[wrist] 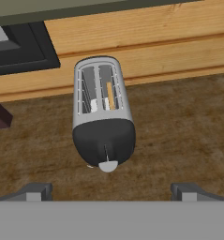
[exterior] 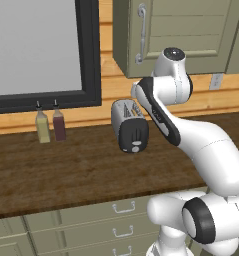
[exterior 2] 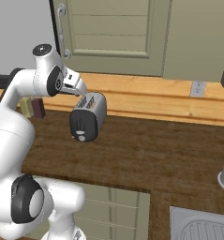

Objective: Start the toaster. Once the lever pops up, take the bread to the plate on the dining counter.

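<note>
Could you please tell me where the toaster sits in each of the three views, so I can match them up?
Left base view: the toaster stands just right of centre on the dark wood counter, just left of the arm.
Right base view: it is left of centre, just below the robot's hand.
Hand view: it is in the centre, black end nearest, above the open gripper.
Shared landmark: the light wood wall strip behind it.

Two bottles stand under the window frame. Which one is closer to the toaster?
The dark red bottle. It stands on the toaster side of the pale yellow bottle, which is farther out along the counter.
</note>
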Controlling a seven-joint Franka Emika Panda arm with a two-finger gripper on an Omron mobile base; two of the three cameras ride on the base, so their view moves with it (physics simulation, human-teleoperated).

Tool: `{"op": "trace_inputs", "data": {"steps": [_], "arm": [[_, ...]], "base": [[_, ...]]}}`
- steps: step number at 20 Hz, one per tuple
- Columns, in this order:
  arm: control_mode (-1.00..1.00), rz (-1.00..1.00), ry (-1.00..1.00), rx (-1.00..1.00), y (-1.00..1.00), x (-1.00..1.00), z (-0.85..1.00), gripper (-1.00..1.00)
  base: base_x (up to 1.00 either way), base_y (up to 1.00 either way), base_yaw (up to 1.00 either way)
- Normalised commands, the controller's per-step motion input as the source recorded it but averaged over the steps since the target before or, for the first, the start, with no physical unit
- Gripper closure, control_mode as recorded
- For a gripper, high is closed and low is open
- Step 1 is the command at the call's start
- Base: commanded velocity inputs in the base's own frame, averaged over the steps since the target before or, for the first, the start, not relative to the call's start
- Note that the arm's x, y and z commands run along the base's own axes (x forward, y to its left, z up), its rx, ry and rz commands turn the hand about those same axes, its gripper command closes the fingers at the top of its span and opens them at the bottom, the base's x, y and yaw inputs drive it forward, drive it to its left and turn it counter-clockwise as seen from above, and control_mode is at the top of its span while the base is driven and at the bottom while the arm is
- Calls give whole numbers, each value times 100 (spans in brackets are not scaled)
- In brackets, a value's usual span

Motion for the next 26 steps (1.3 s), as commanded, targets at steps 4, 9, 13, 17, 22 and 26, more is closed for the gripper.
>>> {"op": "trace_inputs", "data": {"steps": [4,9,13,17,22,26], "arm": [[-100,0,0,0,0,0,0,-100],[-100,0,0,0,0,0,0,-100],[-100,0,0,0,0,0,0,-100],[-100,0,0,0,0,0,0,-100],[-100,0,0,0,0,0,0,-100],[-100,0,0,0,0,0,0,-100]], "base": [[0,0,0],[0,0,0],[0,0,0],[0,0,0],[0,0,0],[0,0,0]]}}
